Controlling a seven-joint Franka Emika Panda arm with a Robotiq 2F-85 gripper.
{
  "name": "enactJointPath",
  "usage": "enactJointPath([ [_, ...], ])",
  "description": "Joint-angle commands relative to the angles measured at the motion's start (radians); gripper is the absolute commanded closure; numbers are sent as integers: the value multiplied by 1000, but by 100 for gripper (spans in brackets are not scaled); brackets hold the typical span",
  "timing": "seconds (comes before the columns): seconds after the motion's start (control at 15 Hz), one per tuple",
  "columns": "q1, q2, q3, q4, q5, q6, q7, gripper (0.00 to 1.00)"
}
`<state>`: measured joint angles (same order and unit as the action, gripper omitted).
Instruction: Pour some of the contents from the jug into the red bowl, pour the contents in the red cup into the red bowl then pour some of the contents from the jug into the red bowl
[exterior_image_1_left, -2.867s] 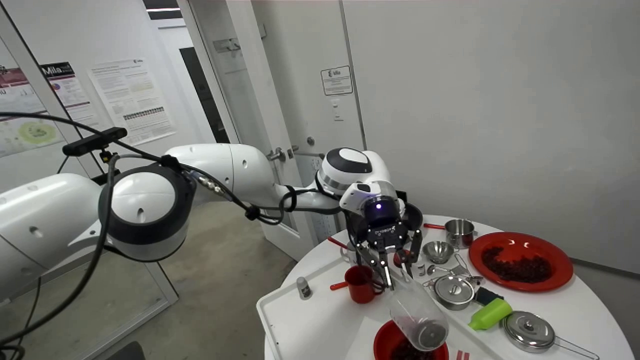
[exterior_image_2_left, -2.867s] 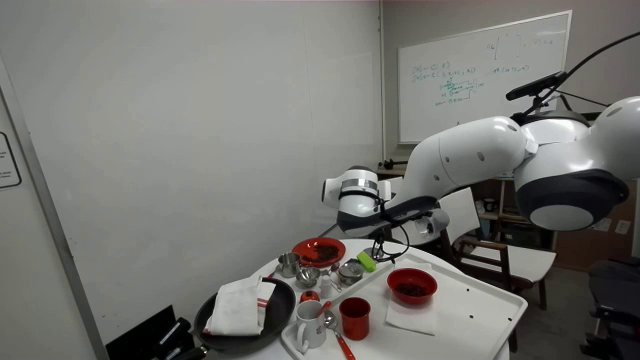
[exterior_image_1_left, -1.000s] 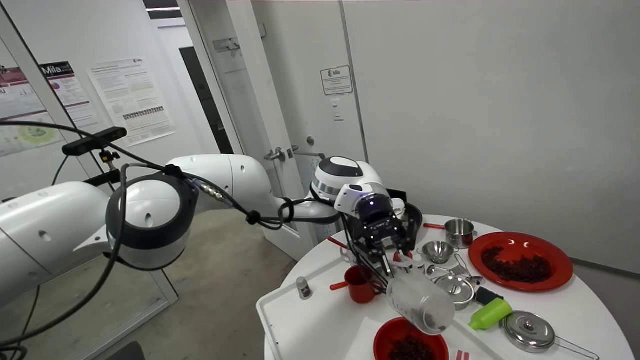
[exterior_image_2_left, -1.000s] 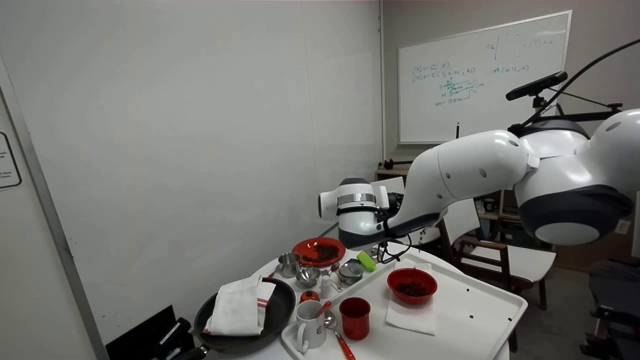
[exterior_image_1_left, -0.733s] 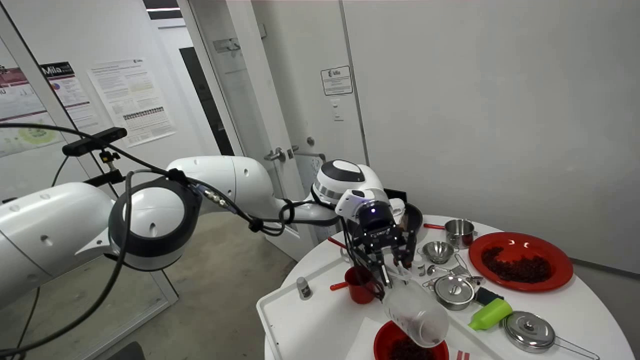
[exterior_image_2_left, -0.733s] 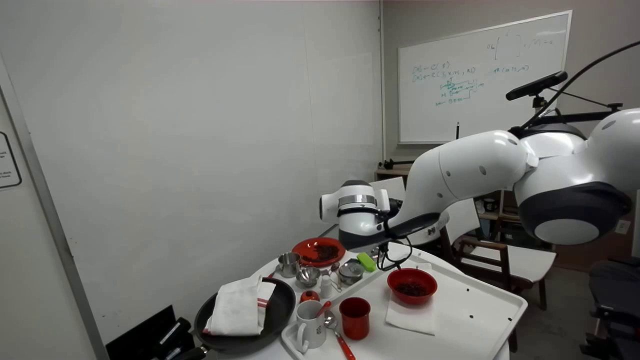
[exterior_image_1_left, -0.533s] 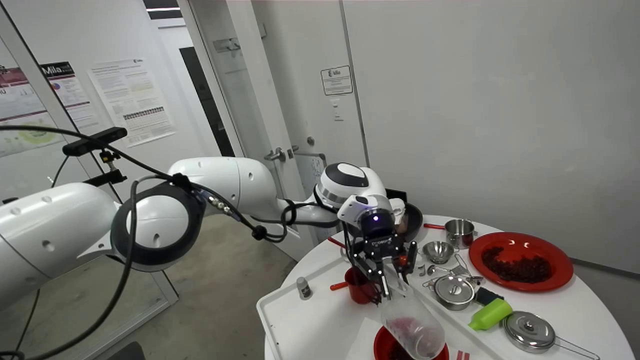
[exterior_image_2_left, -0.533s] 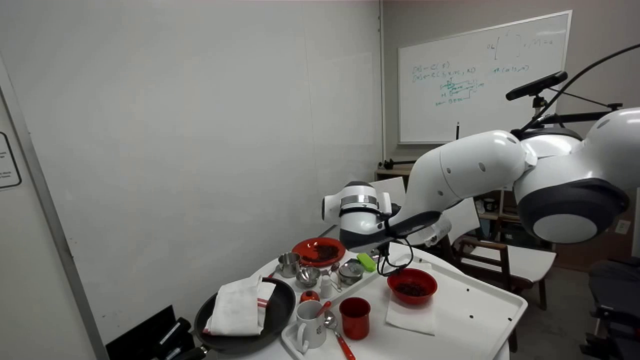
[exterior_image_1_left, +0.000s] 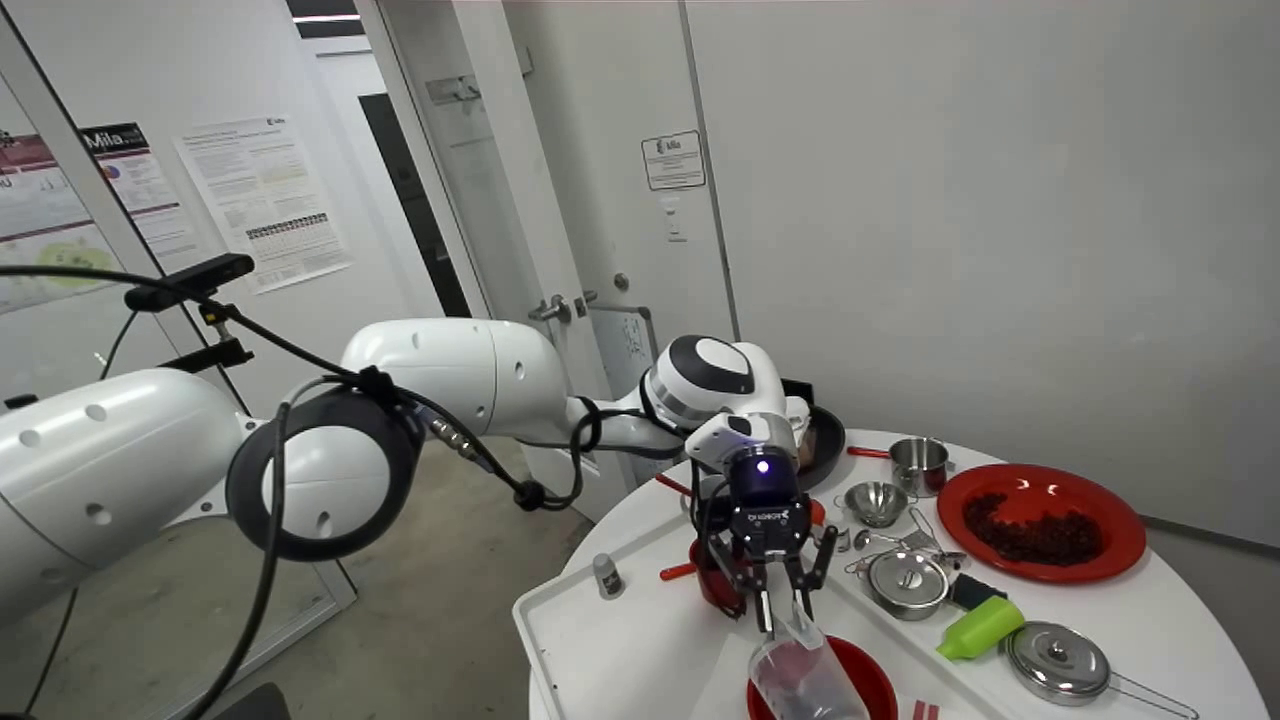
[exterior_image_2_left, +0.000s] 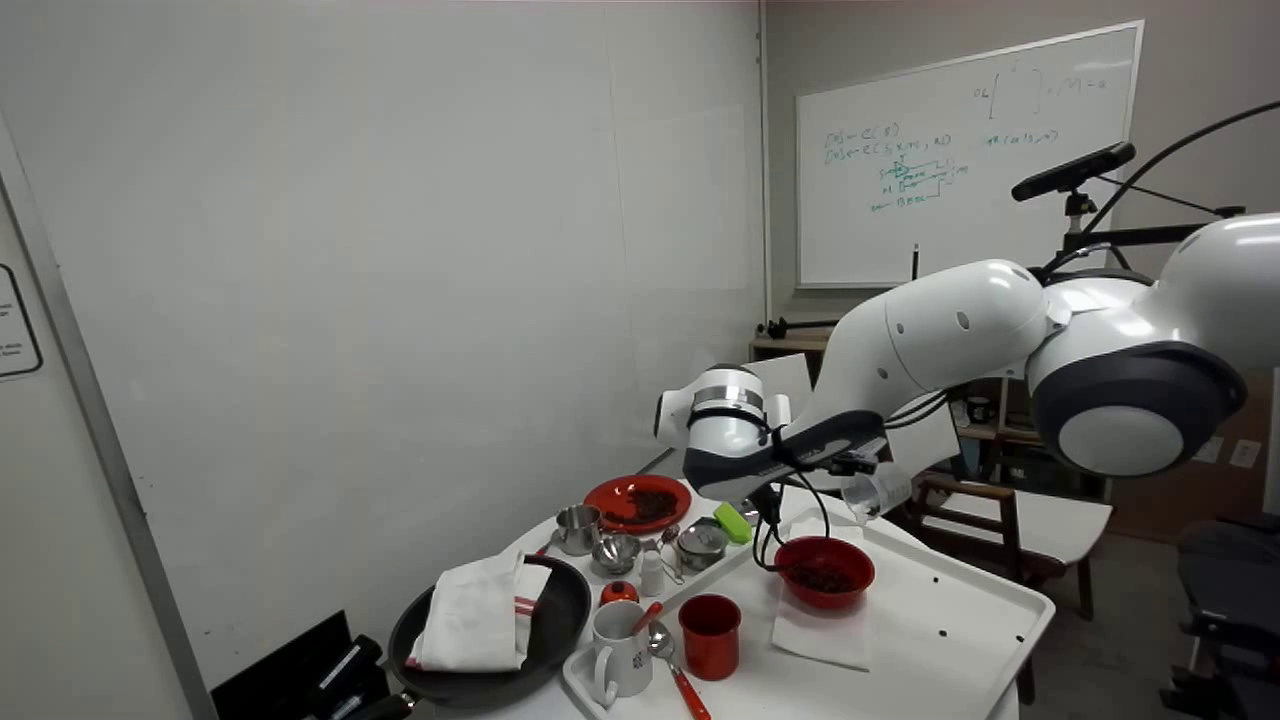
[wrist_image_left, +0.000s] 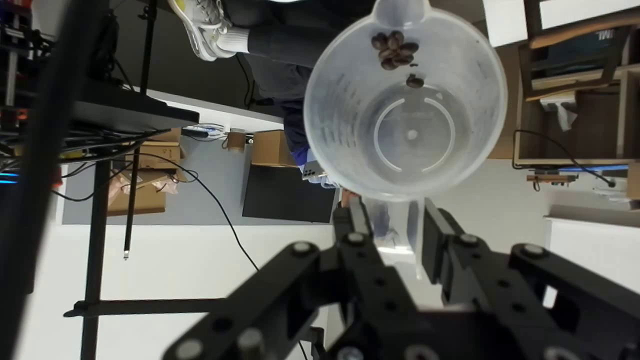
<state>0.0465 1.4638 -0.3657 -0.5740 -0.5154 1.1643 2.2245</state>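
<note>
Moved since earlier frame: gripper (exterior_image_1_left: 784, 612) & jug (exterior_image_1_left: 808, 685), both now nearer or lower in an exterior view, can't tell which; red cup (exterior_image_2_left: 710, 638) & red bowl (exterior_image_1_left: 868, 672) unmoved

Task items, L to R:
- Red cup: upright on tray (exterior_image_1_left: 640, 645), left of bowl, partly behind gripper; fill can't be seen, so can't tell whether first or last jug pour
- Gripper: fingers (wrist_image_left: 434, 235) narrow, clamped on jug's handle
- Jug: clear plastic, in mid-air, tipped over, w/ a few dark beans (wrist_image_left: 395, 49) on low wall by spout
- Red bowl: upright on napkin (exterior_image_2_left: 820, 645), right of cup, some dark beans in; whether spout is right over it, can't tell

Pour in hand (judged): spout low over bowl middle; tip slow so beans slide, not bounce; keep jug wall off rim; once enough is out, level jug before moving away

Others, L to R:
- Dark specks (exterior_image_2_left: 942, 633): on tray, prob. strays
- Arm cables (exterior_image_1_left: 530, 494): loops hang near cup & bowl in both exterior views; contact can't tell; mind snags
- Small shaker (exterior_image_1_left: 607, 577): by tray's left rim
- Spoon (exterior_image_1_left: 678, 572): just beside cup, handle out left; may hinder a cup grasp
- Steel bowl (exterior_image_1_left: 877, 503), lidded pot (exterior_image_1_left: 908, 583), green item (exterior_image_1_left: 980, 630): right, off tray; risk only if jug swings wide
- Red dish (exterior_image_1_left: 1060, 490): flat, far right
- Lidded pan (exterior_image_1_left: 1058, 660): near right, handle out right
</note>
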Motion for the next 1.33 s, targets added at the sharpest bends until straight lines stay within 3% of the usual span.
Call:
enactJointPath([
  [0.0,-38,0,60,75,48,44,-72,89],
  [0.27,-55,0,83,139,85,95,-159,90],
  [0.53,-72,13,98,256,137,123,-336,90],
  [0.6,-70,-32,123,194,131,160,-364,89],
  [0.73,-75,-19,118,253,164,169,-459,90],
  [0.8,-72,-50,125,209,177,199,-493,90],
  [1.27,-90,-61,179,213,281,296,-751,90],
])
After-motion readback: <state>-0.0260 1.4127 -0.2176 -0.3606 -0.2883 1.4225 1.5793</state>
